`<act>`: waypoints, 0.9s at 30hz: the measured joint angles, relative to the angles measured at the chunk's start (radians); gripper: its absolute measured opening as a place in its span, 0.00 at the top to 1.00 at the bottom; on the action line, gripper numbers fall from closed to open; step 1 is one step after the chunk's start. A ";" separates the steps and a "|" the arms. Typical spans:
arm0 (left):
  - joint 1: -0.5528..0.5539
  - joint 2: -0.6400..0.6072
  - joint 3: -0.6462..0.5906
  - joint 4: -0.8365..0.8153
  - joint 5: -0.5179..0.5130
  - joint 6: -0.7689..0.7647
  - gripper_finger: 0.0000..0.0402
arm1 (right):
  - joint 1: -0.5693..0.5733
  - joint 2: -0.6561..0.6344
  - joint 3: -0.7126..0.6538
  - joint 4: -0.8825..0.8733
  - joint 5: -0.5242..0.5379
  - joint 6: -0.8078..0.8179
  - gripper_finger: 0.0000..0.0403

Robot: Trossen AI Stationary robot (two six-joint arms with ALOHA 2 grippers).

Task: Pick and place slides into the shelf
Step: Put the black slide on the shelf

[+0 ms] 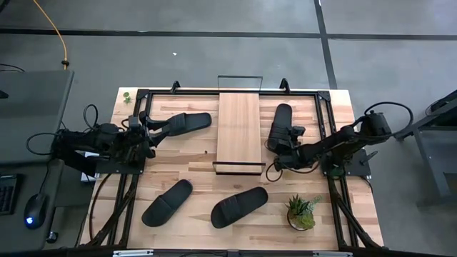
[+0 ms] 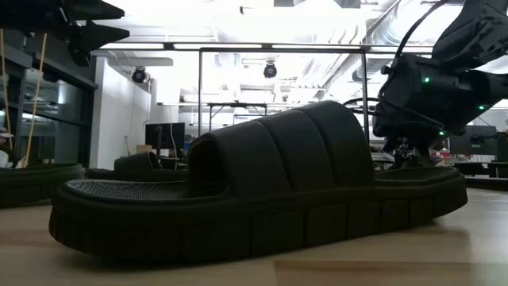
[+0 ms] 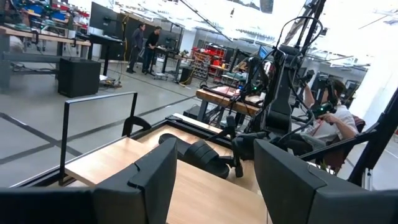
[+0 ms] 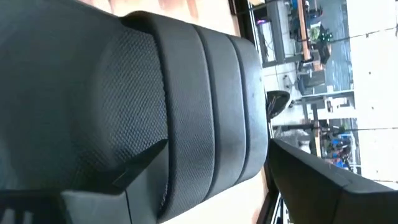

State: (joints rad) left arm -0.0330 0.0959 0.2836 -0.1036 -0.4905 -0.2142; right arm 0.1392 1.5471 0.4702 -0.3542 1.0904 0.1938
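Light-wood table (image 1: 193, 178), concrete floor around. Shelf (image 1: 238, 132) centred at the far side, nothing on it. Four slides on the table: one left of shelf (image 1: 187, 123), one right of shelf (image 1: 281, 123), two up front (image 1: 167, 202) (image 1: 239, 207). Left gripper (image 1: 158, 128) raised well above the table, fingers spread, nothing held. Right gripper (image 1: 280, 146) straddling the near end of the right slide, fingers spread either side. Small potted plant (image 1: 300, 212) near right corner.
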 joint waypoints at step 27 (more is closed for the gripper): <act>0.000 0.000 0.000 0.000 0.000 0.007 0.51 | -0.015 -0.001 0.000 0.000 -0.035 0.087 0.93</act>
State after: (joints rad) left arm -0.0326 0.0959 0.2832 -0.1032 -0.4908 -0.2073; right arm 0.1238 1.5463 0.4706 -0.3544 1.0550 0.2807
